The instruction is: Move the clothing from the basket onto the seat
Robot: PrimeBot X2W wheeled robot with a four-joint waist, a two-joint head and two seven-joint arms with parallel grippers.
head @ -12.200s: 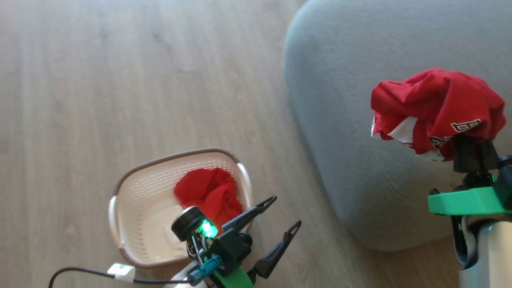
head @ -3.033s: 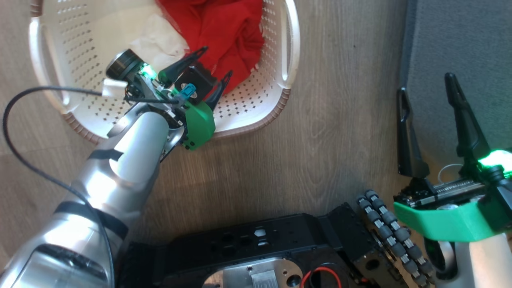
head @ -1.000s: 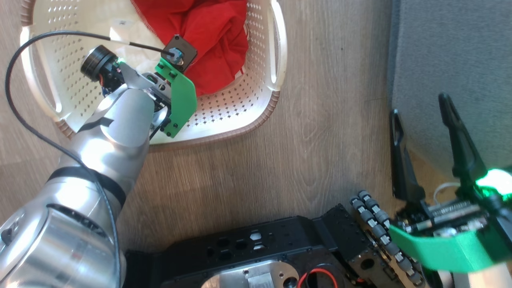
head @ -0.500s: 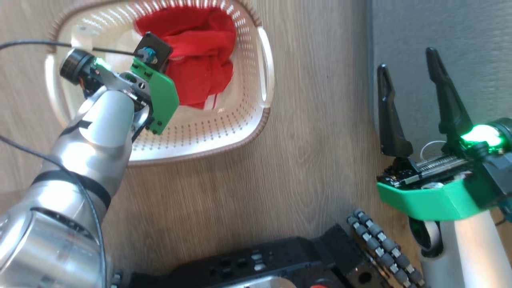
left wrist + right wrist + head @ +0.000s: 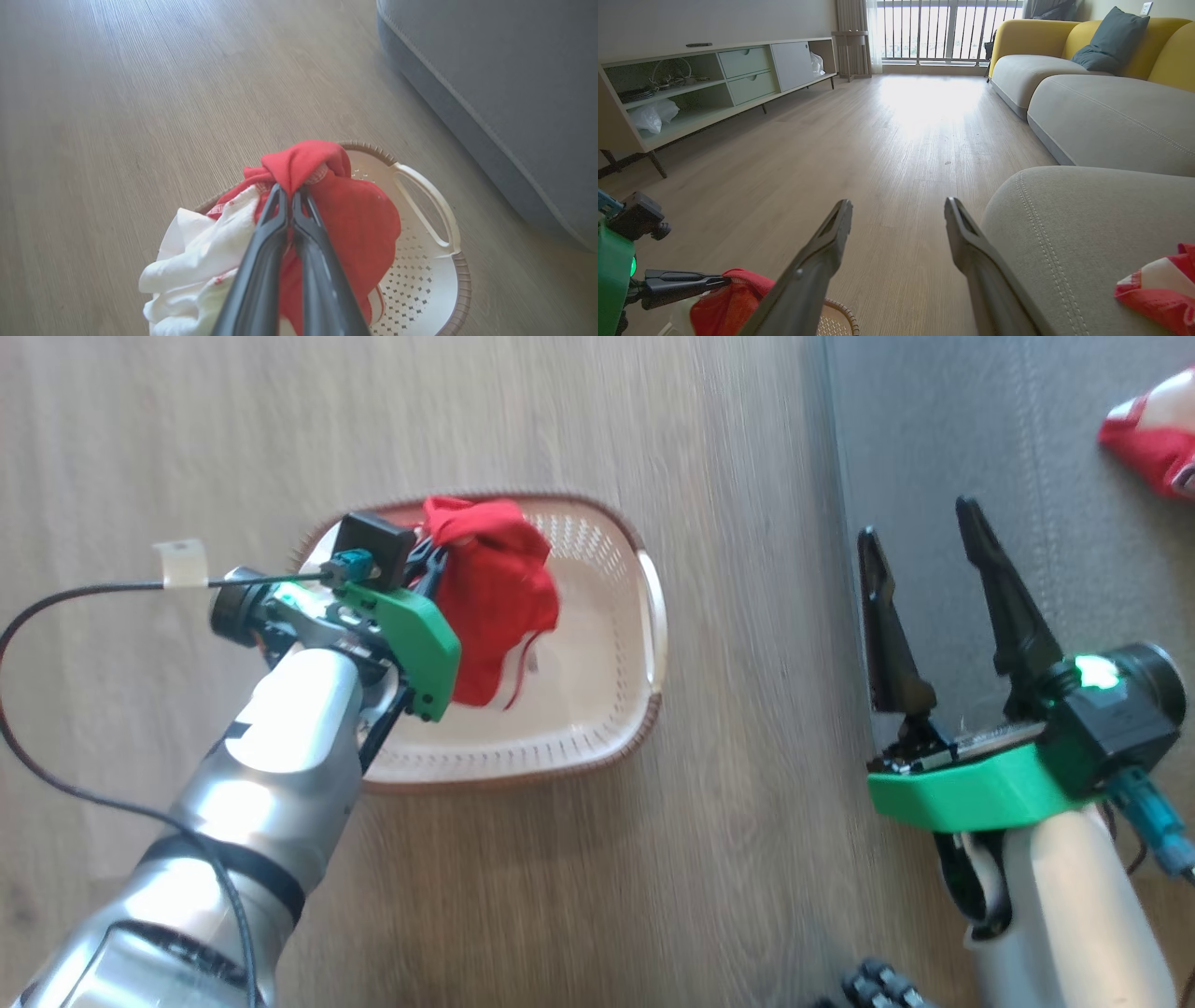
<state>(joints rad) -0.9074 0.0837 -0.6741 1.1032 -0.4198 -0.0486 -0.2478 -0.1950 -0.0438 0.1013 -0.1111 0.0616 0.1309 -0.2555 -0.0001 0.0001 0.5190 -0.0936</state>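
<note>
Over one basket (image 5: 607, 653), left hand (image 5: 290, 192) clamps one red garment (image 5: 495, 607); second garment (image 5: 1158, 467) on seat (image 5: 934, 476); right hand (image 5: 917, 520) splayed.

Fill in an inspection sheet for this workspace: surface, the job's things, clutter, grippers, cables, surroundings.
Surface: wooden floor, bare around the basket.
Job's things: red garment with white lining hangs bunched over the basket; whether its lower end touches the basket cannot be told. A second red garment lies on the seat.
Clutter: white bag on the shelf unit.
Grippers: left gripper shut on the red garment; right gripper open, holding nothing, fingers over the seat's edge.
Cables: black cable with a white tag loops from the left wrist.
Surroundings: yellow-backed sofa, railed window.
</note>
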